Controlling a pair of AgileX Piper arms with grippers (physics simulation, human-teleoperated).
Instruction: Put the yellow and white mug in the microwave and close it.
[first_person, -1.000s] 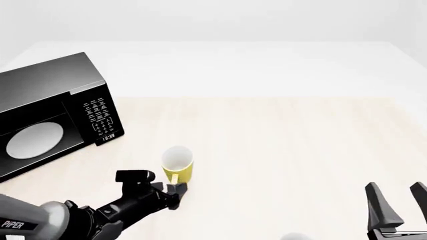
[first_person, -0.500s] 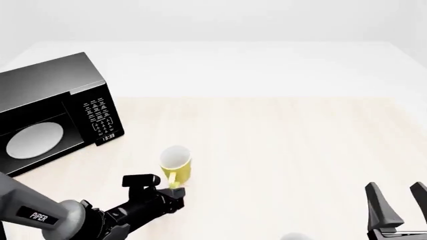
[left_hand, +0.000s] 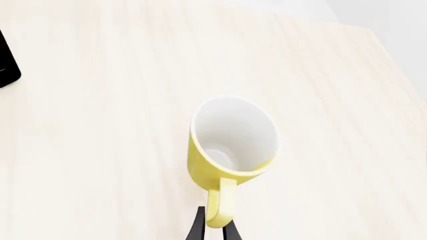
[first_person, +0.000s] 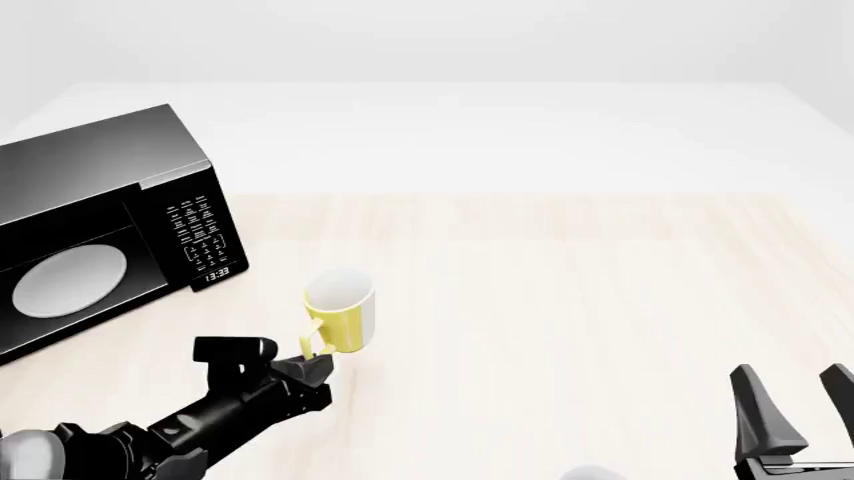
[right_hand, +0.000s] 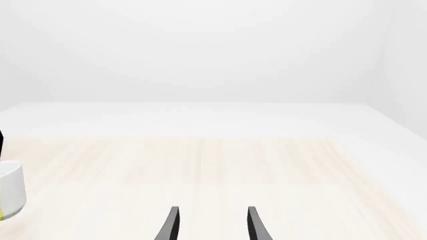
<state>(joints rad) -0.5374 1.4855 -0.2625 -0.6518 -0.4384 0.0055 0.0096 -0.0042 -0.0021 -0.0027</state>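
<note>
The yellow and white mug (first_person: 339, 312) hangs tilted just above the table, right of the microwave (first_person: 100, 225), whose front shows the round white turntable plate (first_person: 70, 279). My left gripper (first_person: 315, 362) is shut on the mug's yellow handle (left_hand: 221, 202), below the cup. In the left wrist view the mug (left_hand: 230, 145) shows its white inside, with the black fingers (left_hand: 195, 227) pinching the handle. My right gripper (first_person: 794, 400) stands open at the front right with nothing between its fingers; its fingers (right_hand: 170, 224) show in the right wrist view.
The microwave's button panel and clock (first_person: 200, 238) face the mug. A corner of the microwave (left_hand: 7, 65) shows in the left wrist view. The mug's edge (right_hand: 11, 197) appears in the right wrist view. The light wood table (first_person: 574, 300) stretches to the right.
The left gripper has closed on the mug's handle and carried the mug up and left toward the microwave. The right arm has stayed still.
</note>
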